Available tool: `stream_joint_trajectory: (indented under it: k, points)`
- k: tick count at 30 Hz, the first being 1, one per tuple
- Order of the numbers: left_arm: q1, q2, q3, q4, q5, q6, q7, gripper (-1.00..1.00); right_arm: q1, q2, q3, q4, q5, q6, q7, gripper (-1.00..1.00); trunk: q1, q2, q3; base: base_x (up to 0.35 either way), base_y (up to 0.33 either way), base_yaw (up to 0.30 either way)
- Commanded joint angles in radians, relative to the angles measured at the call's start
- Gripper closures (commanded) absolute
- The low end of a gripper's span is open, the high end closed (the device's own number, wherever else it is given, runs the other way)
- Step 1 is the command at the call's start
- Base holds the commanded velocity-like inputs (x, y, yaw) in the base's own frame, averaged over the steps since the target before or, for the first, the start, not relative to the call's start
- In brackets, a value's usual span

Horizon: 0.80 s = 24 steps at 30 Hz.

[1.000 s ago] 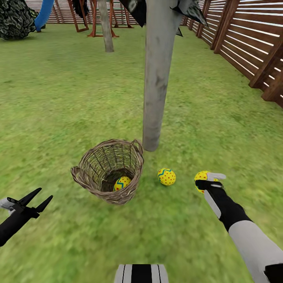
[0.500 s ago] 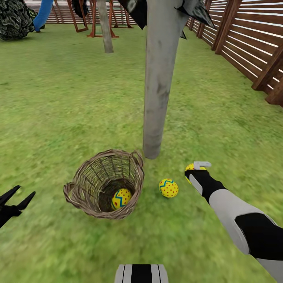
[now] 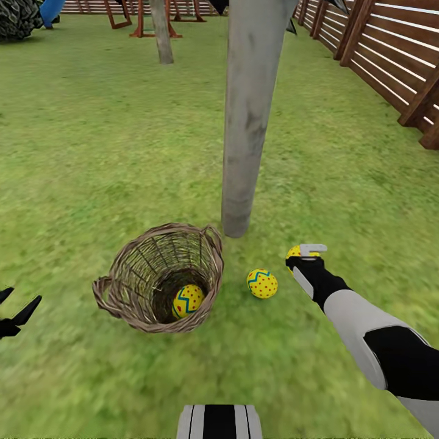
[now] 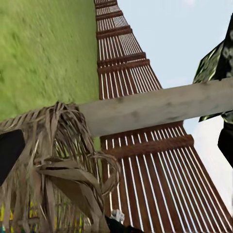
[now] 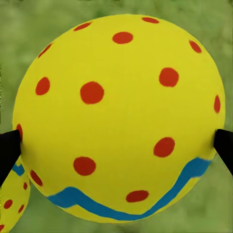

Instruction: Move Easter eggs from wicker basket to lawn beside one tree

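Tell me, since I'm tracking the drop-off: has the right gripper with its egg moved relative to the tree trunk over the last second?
Yes. The right gripper, shut on an Easter egg, has drawn closer to the base of the tree trunk.

I count three Easter eggs: one inside the wicker basket (image 3: 160,277) at my eleven o'clock, one on the lawn (image 3: 91,152) at twelve, and one at my one o'clock. One basket. Two pale tree trunks. Two grippers on my arms.
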Motion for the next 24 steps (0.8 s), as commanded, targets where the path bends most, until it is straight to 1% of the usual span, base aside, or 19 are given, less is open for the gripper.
stream_joint_trajectory:
  k: [1,4,5,9,12,19,23,24]
  points:
    - [-0.001,-0.002,0.001,0.000,-0.002,0.011,-0.004,-1.00,0.000,0.001,0.010,-0.005,-0.005,0.003,-0.007,1.00,0.000,-0.001,-0.005,0.000,0.000,0.000]
    - [-0.001,-0.004,0.001,0.000,-0.002,0.011,-0.005,-1.00,0.001,0.003,0.015,-0.002,0.024,0.002,-0.011,1.00,0.002,-0.001,-0.016,0.000,0.000,0.000]
    - [-0.001,-0.004,0.001,0.000,-0.002,0.011,-0.004,-1.00,0.001,0.004,0.016,0.002,0.026,0.002,-0.012,1.00,0.002,-0.001,-0.020,0.000,0.000,0.000]
    - [-0.001,-0.005,-0.001,-0.003,-0.003,0.011,-0.004,-1.00,0.000,0.006,0.016,0.006,0.027,0.003,-0.013,1.00,0.004,-0.002,-0.036,0.000,0.000,0.000]
    - [-0.001,-0.011,-0.010,-0.006,-0.003,0.011,-0.004,-1.00,0.000,0.007,0.017,0.006,0.027,0.004,-0.013,1.00,0.005,-0.003,-0.047,0.000,0.000,0.000]
    - [-0.001,-0.012,-0.011,-0.006,-0.003,0.011,-0.004,-1.00,0.000,0.007,0.016,0.006,0.027,0.004,-0.013,1.00,0.008,-0.005,-0.074,0.000,0.000,0.000]
    - [-0.001,-0.012,-0.008,-0.004,-0.001,0.009,-0.008,-1.00,0.001,0.008,0.017,0.001,0.029,0.003,-0.013,1.00,0.008,-0.005,-0.074,0.000,0.000,0.000]
    - [-0.001,-0.011,-0.006,-0.001,0.000,0.010,-0.005,-1.00,0.001,0.008,0.026,-0.003,0.033,0.002,-0.011,1.00,0.008,-0.005,-0.074,0.000,0.000,0.000]
